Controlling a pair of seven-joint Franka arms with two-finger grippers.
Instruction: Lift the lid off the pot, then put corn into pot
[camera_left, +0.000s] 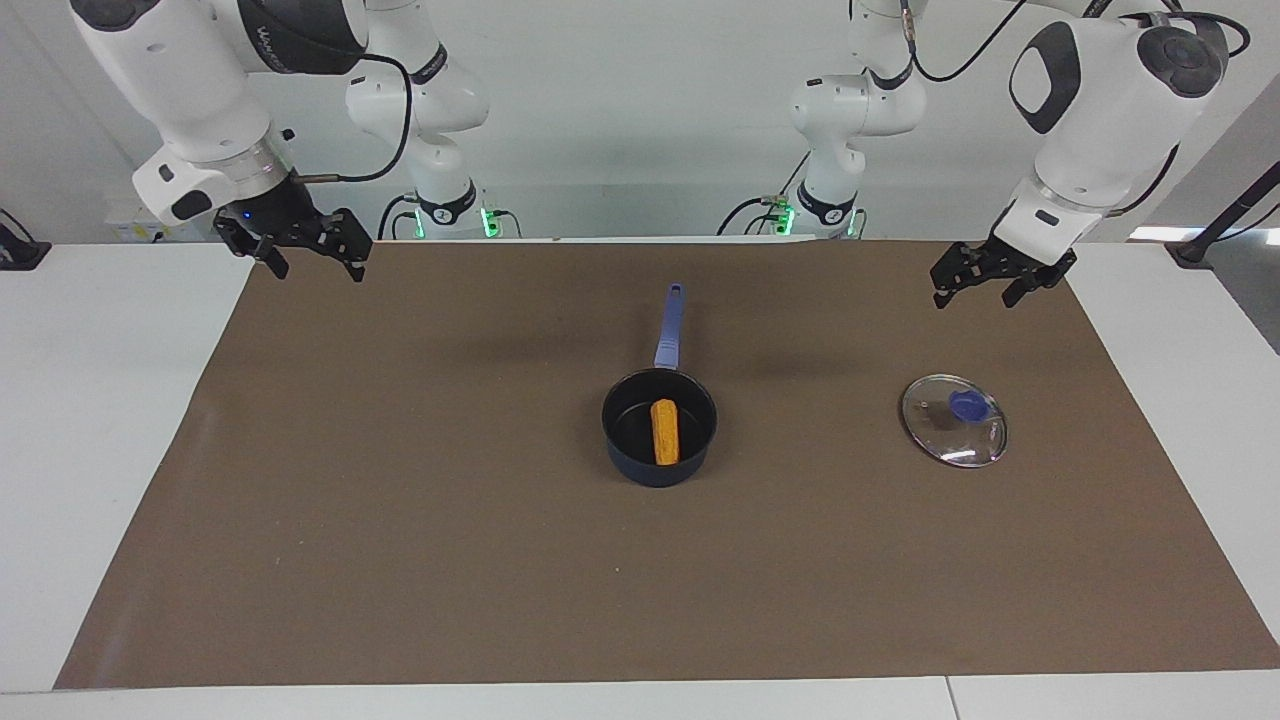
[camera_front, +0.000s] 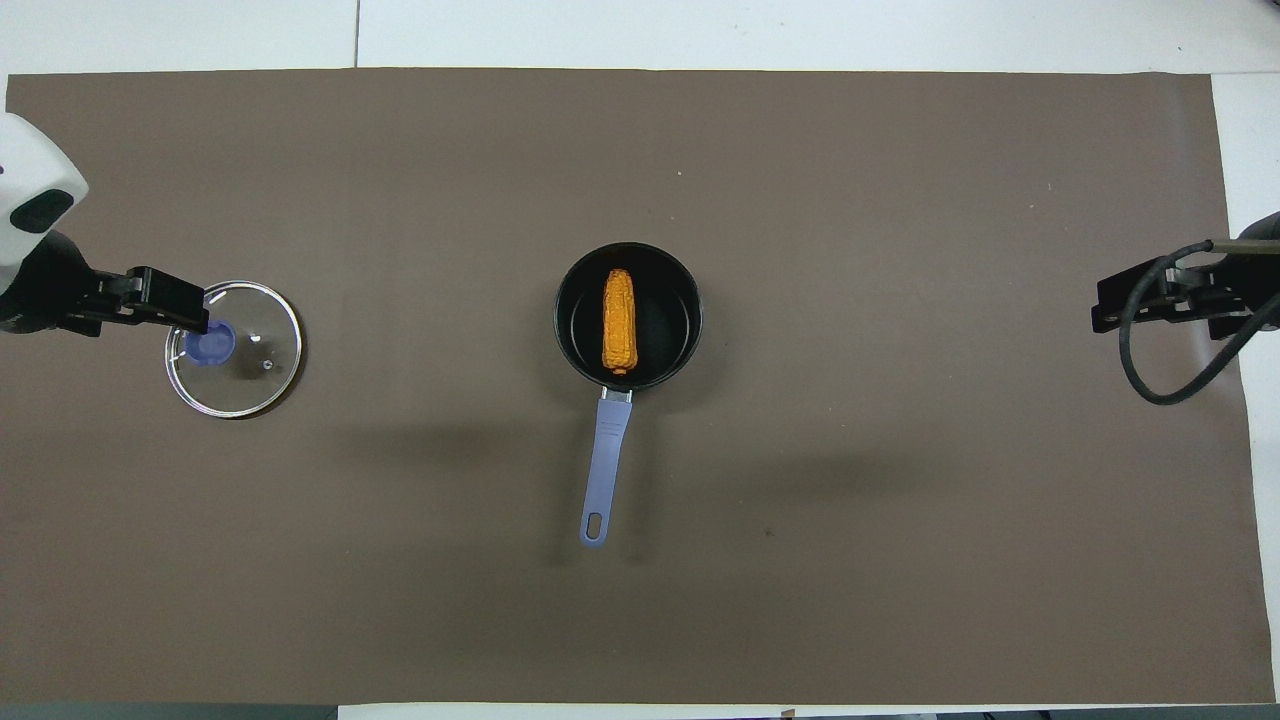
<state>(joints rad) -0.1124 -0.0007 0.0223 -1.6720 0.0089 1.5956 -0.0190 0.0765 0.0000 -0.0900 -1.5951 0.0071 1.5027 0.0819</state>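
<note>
The dark blue pot (camera_left: 640, 462) (camera_front: 682, 330) stands open in the middle of the brown mat, its long handle (camera_left: 668, 325) pointing toward the robots. The orange-yellow corn (camera_left: 665, 431) (camera_front: 619, 320) lies inside the pot. The glass lid (camera_left: 968, 440) (camera_front: 250, 370) with its blue knob lies flat on the mat toward the left arm's end. My left gripper (camera_left: 978, 290) (camera_front: 185, 312) hangs open and empty in the air, clear of the lid. My right gripper (camera_left: 312, 262) (camera_front: 1105, 305) hangs open and empty over the mat at the right arm's end.
The brown mat (camera_left: 400, 520) covers most of the white table (camera_left: 90, 420). Both arm bases stand at the robots' edge of the table.
</note>
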